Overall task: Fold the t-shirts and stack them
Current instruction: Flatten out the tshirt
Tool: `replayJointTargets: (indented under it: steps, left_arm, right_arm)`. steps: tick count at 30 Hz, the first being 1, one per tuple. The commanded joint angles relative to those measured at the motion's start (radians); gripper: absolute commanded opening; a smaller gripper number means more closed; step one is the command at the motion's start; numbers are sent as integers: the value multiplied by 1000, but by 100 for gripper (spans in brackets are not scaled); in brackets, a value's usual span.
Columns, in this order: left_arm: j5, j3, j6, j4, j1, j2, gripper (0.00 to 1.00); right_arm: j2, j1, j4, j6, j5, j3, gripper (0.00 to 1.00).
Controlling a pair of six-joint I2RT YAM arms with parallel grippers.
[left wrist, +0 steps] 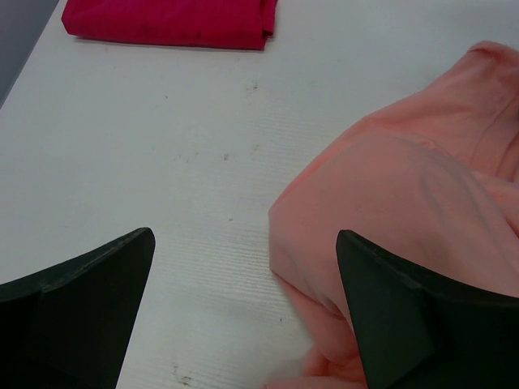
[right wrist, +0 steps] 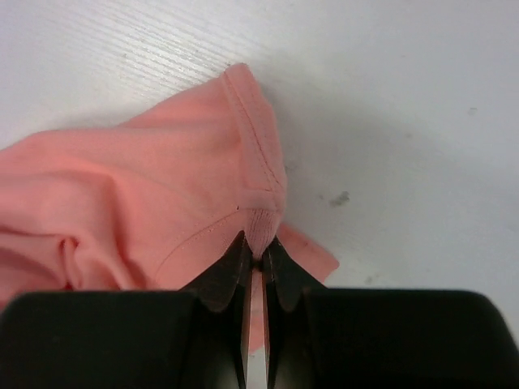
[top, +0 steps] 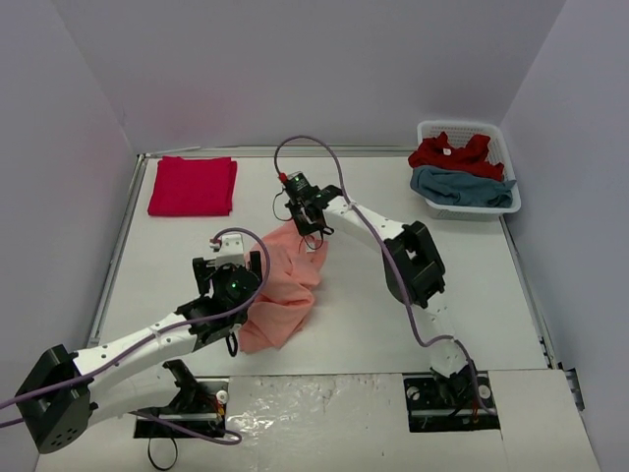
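The salmon-orange t-shirt [top: 285, 285] lies crumpled on the surface [top: 364, 334], well to the left of the white basket [top: 462, 125] and nearer the arm bases. The right fingers [right wrist: 231, 271] are pressed together, pinching a hemmed corner at its far edge. The left fingers [left wrist: 422, 316] stand spread wide over its edge away from the basket, holding nothing. A folded crimson t-shirt [top: 193, 185] lies flat far left of the basket. Another crimson tee [top: 450, 154] and a teal tee [top: 462, 187] are heaped inside the basket.

Salmon tee [top: 280, 295] crumpled, centre; crimson tee [top: 193, 186] folded, far left.
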Motion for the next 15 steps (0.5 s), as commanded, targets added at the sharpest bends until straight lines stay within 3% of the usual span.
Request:
replayJointTargets:
  steps: [1, 10, 15]
  left_arm:
    - [-15, 42, -1, 9, 6, -11, 94]
    - [1, 42, -1, 12, 6, -11, 94]
    - [8, 42, -2, 12, 6, -5, 94]
  right_arm:
    - [-204, -3, -57, -7, 99, -3, 0]
    - [-413, 0, -139, 0, 149, 18, 0]
    - [-494, 1, -143, -3, 225, -58, 0]
